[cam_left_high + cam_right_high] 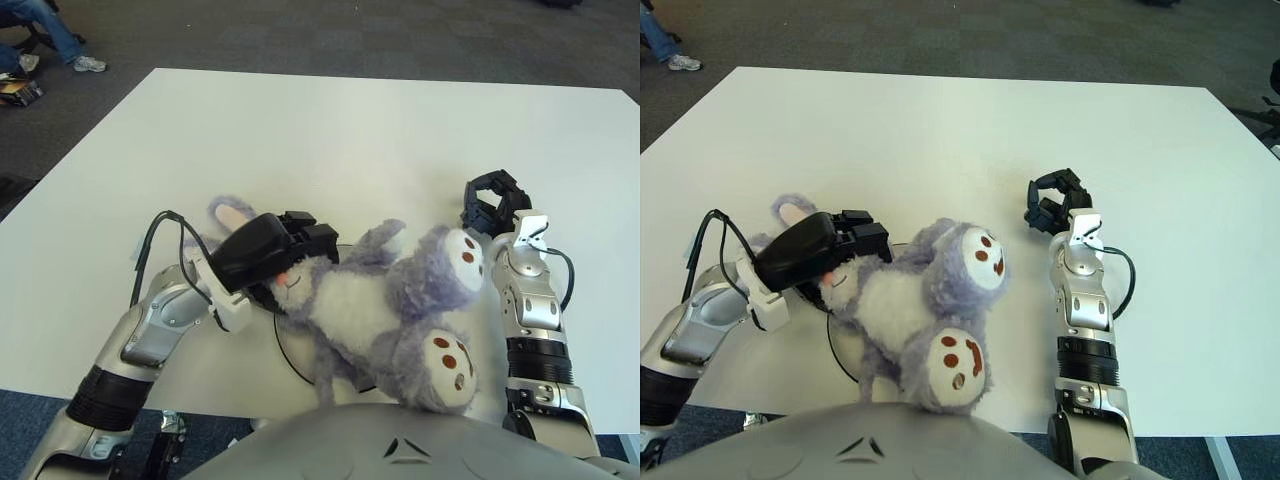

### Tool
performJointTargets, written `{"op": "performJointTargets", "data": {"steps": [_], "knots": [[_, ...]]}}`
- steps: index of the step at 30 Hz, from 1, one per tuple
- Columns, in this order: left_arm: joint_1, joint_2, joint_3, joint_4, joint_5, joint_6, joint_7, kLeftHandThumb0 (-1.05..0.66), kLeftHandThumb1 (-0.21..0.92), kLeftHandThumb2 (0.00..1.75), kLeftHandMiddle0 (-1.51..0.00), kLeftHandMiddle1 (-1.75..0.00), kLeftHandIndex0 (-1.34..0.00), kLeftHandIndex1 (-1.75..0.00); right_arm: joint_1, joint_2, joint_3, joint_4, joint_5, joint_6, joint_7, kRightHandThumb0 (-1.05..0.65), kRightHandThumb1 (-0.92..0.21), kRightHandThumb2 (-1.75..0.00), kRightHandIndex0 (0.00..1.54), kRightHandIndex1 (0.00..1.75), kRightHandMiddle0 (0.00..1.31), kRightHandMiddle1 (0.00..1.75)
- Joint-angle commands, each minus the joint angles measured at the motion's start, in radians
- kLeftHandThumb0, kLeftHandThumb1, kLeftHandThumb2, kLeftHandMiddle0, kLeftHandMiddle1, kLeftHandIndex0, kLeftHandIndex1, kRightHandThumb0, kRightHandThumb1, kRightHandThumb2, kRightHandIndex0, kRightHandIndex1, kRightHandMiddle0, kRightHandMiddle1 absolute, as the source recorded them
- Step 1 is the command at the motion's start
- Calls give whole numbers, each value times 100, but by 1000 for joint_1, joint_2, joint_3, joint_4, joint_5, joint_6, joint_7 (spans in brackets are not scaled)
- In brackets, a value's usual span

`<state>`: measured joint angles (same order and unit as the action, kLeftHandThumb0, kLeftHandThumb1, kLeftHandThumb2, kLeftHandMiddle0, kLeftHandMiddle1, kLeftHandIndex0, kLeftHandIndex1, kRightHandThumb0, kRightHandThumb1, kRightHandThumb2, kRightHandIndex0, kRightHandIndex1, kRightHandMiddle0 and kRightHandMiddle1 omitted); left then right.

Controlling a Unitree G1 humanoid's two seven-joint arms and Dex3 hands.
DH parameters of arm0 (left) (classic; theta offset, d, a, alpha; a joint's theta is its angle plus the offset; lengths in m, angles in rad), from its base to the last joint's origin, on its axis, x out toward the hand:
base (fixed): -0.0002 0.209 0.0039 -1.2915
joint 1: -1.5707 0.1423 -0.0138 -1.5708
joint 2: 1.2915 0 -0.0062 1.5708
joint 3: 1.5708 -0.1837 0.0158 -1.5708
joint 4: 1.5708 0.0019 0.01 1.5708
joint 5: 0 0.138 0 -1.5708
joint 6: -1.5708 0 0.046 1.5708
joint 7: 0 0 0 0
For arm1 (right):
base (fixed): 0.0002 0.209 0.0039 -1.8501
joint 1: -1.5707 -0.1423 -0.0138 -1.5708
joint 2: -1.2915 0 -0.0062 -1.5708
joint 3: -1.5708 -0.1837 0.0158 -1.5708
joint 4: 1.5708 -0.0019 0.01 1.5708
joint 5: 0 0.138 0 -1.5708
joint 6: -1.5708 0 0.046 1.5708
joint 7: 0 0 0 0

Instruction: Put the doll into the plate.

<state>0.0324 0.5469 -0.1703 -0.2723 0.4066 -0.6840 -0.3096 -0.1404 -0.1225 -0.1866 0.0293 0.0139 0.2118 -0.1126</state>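
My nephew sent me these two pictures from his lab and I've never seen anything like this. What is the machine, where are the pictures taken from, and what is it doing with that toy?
It is a humanoid robot with two arms, each ending in a three-finger hand. Both pictures come from a pair of cameras in its head, looking down at a white table; they sit slightly apart, so the views differ a little. The grey curve at the bottom is the robot's own body. A purple and white plush doll lies on its back over a clear round plate near the table's front edge. The left hand is at the doll's head, its fingers gripping it there. The right hand shows to the right of the doll, fingers curled and holding nothing. The job is to put the doll into the plate.
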Motion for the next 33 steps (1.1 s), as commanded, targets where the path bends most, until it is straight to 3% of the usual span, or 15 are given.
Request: {"op": "performJointTargets", "data": {"steps": [1, 7, 8, 13, 14, 16, 18, 21, 23, 27, 33], "knots": [[-4, -4, 8, 25, 43, -30, 30, 0, -8, 172, -96, -160, -68, -175, 31, 12, 7, 39, -3, 39, 0, -41, -56, -101, 103, 175, 43, 175], [-8, -2, 2, 30, 46, -30, 28, 0, -10, 174, -96, -162, -69, -175, 31, 12, 6, 38, -2, 41, 0, -41, -55, -102, 104, 175, 43, 175], [-7, 2, -1, 26, 35, -17, 14, 0, -4, 169, -86, -167, -68, -175, 31, 12, 6, 38, -1, 42, 0, -41, -55, -102, 104, 175, 43, 175], [26, 1, -4, -21, -51, 84, -43, -1, 14, 151, -64, -173, -61, -174, 32, 16, 6, 34, -1, 45, -2, -41, -55, -102, 104, 175, 43, 175], [40, 1, -3, -37, -70, 112, -55, -1, 28, 136, -54, -174, -51, -174, 31, 16, 6, 34, -1, 45, -2, -41, -55, -102, 104, 175, 43, 175], [65, 9, 2, -72, -92, 152, -77, -1, 44, 116, -43, -173, -41, -172, 31, 16, 6, 34, -2, 46, -2, -41, -55, -102, 104, 175, 43, 175], [75, 15, 5, -91, -99, 172, -89, -1, 72, 75, -31, -167, -29, -167, 31, 15, 6, 35, -2, 46, -2, -41, -55, -102, 104, 175, 43, 175], [82, 23, 7, -107, -116, 190, -107, -48, 82, 65, -33, -122, -10, -139, 30, 15, 6, 37, -1, 43, -1, -41, -55, -102, 104, 175, 43, 175], [85, 27, 10, -114, -127, 195, -116, -61, 87, 61, -33, -105, -5, -128, 29, 15, 7, 38, -1, 42, 0, -41, -55, -103, 104, 175, 43, 175], [94, 32, 22, -127, -143, 188, -122, -76, 91, 66, -30, -81, -1, -106, 29, 14, 7, 39, -1, 40, 1, -41, -55, -102, 104, 175, 43, 175], [95, 47, 27, -140, -185, 183, -149, -86, 92, 80, -25, -65, 0, -87, 28, 15, 5, 39, 0, 42, 1, -41, -54, -103, 104, 175, 43, 175]]}}
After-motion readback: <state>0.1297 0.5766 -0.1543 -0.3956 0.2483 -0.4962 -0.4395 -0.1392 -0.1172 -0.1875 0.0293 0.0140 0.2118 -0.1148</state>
